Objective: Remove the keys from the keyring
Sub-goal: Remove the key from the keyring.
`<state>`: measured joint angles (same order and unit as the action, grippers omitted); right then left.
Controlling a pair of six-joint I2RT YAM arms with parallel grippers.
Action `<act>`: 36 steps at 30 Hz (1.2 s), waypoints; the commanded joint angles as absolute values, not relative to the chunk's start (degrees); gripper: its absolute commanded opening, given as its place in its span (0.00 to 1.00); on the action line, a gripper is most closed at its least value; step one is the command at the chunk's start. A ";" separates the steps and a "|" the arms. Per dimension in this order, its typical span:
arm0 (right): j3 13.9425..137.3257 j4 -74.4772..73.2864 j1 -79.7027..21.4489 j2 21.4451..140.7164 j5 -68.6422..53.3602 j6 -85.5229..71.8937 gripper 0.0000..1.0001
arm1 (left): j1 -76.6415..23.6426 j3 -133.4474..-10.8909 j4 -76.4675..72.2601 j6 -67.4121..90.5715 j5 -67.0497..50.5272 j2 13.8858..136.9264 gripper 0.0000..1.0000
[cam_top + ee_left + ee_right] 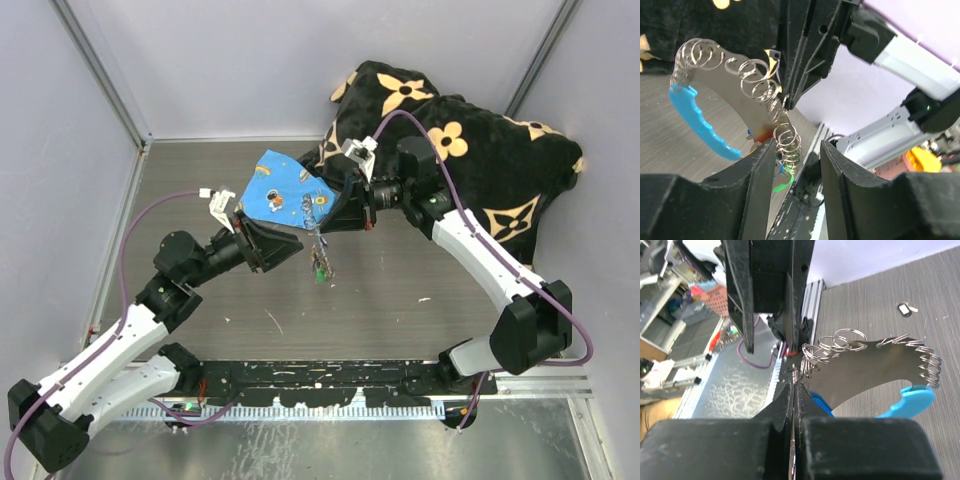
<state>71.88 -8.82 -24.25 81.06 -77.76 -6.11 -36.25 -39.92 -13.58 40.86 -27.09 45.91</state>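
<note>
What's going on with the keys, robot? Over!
Left gripper open, beside keyring. Right gripper shut on keyring. Keys hang from it. Nothing seen blocking.

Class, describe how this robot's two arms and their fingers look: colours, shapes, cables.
Both the left arm and right arm have white link shells between bulky black joints. A purple cable loops along each. The left gripper and right gripper have tapered matte-black fingers.
</note>
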 commanded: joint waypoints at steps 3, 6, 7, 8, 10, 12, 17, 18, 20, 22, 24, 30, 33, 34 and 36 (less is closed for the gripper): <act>62.47 40.12 -23.96 82.44 -76.66 -46.76 0.01 | -35.92 -36.47 -31.83 51.99 -19.83 46.97 0.38; 60.90 47.18 -23.75 82.79 -76.28 -52.01 0.01 | -35.94 -36.15 -35.51 52.90 -19.48 48.03 0.35; 61.13 45.87 -23.70 82.68 -76.43 -50.84 0.01 | -35.95 -36.08 -36.58 53.15 -19.51 48.48 0.34; 61.20 44.98 -23.68 82.63 -76.53 -49.98 0.01 | -35.90 -36.05 -37.97 53.51 -19.59 49.12 0.32; 61.05 44.65 -23.54 82.45 -76.51 -49.44 0.01 | -35.92 -36.04 -39.17 54.16 -20.16 50.26 0.29; 60.89 44.64 -23.40 82.40 -76.49 -49.38 0.01 | -35.90 -36.20 -39.54 54.63 -20.88 51.33 0.27; 60.82 44.65 -23.23 82.27 -76.53 -49.11 0.01 | -35.90 -36.15 -38.76 54.57 -21.28 52.10 0.27; 60.80 44.65 -23.22 82.27 -76.51 -49.13 0.01 | -35.92 -36.13 -38.42 54.27 -21.19 52.02 0.27; 60.70 44.65 -23.21 82.20 -76.58 -49.11 0.01 | -35.91 -36.12 -37.53 53.82 -21.06 51.97 0.28; 60.72 44.65 -23.27 82.13 -76.62 -49.11 0.01 | -35.93 -36.28 -36.86 53.50 -21.08 52.10 0.28; 60.73 44.65 -23.21 82.09 -76.70 -49.05 0.01 | -35.95 -36.56 -36.46 53.30 -21.36 52.34 0.28; 60.60 44.60 -23.26 82.07 -76.71 -48.96 0.01 | -35.87 -37.50 -36.38 53.35 -22.97 54.12 0.28; 60.64 44.58 -23.23 82.00 -76.80 -48.95 0.01 | -35.94 -37.77 -36.32 53.43 -23.43 54.91 0.28; 60.63 44.56 -23.27 82.00 -76.75 -48.95 0.01 | -35.88 -37.86 -36.29 53.44 -23.62 55.24 0.28; 60.55 44.56 -23.21 82.00 -76.83 -48.94 0.01 | -35.95 -38.04 -36.19 53.37 -23.85 55.64 0.28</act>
<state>59.64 40.42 -23.44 84.58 -76.86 -48.25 -36.25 -35.75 -33.98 54.39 -22.44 55.35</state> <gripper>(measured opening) 0.036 0.280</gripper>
